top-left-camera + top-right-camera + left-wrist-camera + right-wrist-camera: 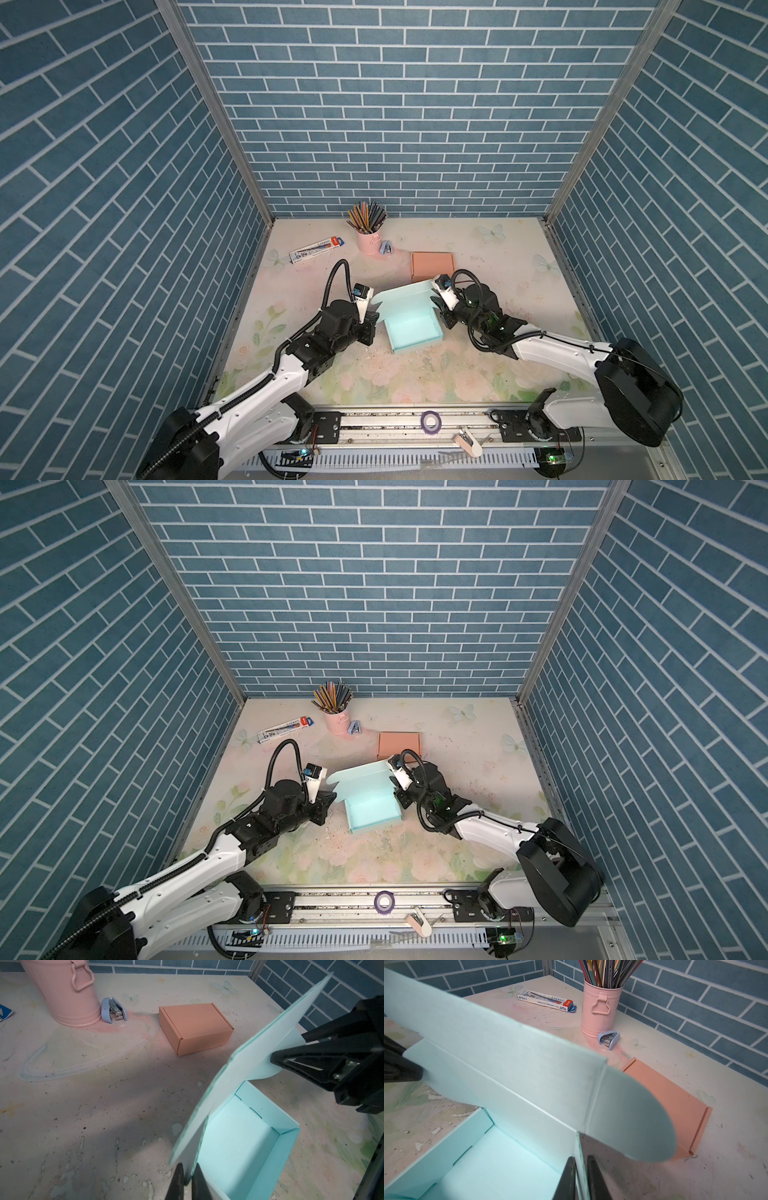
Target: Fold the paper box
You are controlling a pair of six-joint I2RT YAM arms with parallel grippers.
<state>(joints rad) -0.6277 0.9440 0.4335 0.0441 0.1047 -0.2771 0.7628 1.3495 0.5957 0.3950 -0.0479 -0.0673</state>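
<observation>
At the far left of the floral table (498,257), a long white pen carton (318,250) is lying flat near the back wall. Nearer the front, the left gripper (375,319) is reaching in from the left and pinching the left end of the lid (399,300) of the paper box (412,331). In the left wrist view its two dark fingers (178,1180) are pressing together with only the thin sheet between them. Toward the back wall, a pink pencil cup (370,242) full of pencils is standing upright, and a small blue stapler (386,249) is lying just beside its base. The light blue paper box is sitting near the middle of the table in both top views. Its tray is facing upward with the walls standing, and its lid is tilting up from the rear wall, neither flat nor shut. Just behind it, a closed orange box (432,266) is resting on the table. On the right, the right gripper (437,306) is clamping the lid's right end by the rounded side flap (633,1115). Its fingers (596,1180) are sitting close together on either side of the paper edge.
</observation>
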